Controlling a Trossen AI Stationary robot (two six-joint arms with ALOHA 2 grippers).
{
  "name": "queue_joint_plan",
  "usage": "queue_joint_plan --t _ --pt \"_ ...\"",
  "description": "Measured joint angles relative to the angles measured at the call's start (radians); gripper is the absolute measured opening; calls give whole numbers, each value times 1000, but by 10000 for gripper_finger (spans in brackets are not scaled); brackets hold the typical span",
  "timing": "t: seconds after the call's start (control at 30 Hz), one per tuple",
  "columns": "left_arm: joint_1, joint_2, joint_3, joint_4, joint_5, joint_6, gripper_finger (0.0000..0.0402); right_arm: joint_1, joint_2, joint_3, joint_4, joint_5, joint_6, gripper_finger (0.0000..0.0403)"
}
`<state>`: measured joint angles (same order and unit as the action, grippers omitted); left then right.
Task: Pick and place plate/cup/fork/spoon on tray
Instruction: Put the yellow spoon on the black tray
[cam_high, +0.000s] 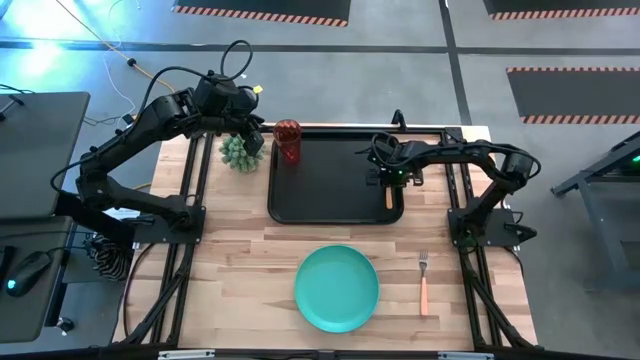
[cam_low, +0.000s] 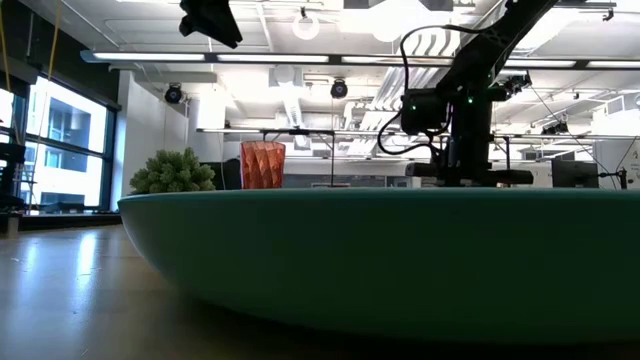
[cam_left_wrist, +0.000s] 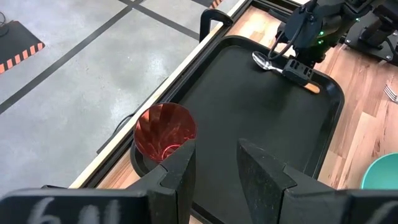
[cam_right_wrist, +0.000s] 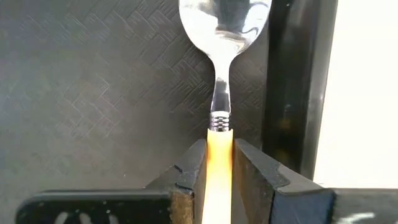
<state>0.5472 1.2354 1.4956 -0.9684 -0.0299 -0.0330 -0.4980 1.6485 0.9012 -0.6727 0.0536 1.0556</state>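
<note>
Right gripper (cam_right_wrist: 219, 171): clamped on the orange handle of the spoon (cam_right_wrist: 224, 37); bowl lies ahead of the fingertips on the tray (cam_right_wrist: 93, 93), rim just beside (only the right wrist view shows the grip itself).
Left gripper (cam_left_wrist: 214, 168): fingers apart, nothing between them, above the tray's corner.
Cup (cam_left_wrist: 165, 130): upright in that tray corner, just ahead of one left finger, apart from it.
Plate (cam_high: 336, 288): on bare table, well clear of both grippers (fills the low view).
Fork (cam_high: 424, 282): on the table beside the plate, seen whole in the high view only.
Plant (cam_high: 238, 151): beside the tray, below the left gripper.
</note>
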Motion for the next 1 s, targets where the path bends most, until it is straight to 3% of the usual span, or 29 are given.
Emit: queue_joint_plan --t 1.0 --pt "0 0 0 0 0 0 106 0 0 1 -10 -30 -43 72"
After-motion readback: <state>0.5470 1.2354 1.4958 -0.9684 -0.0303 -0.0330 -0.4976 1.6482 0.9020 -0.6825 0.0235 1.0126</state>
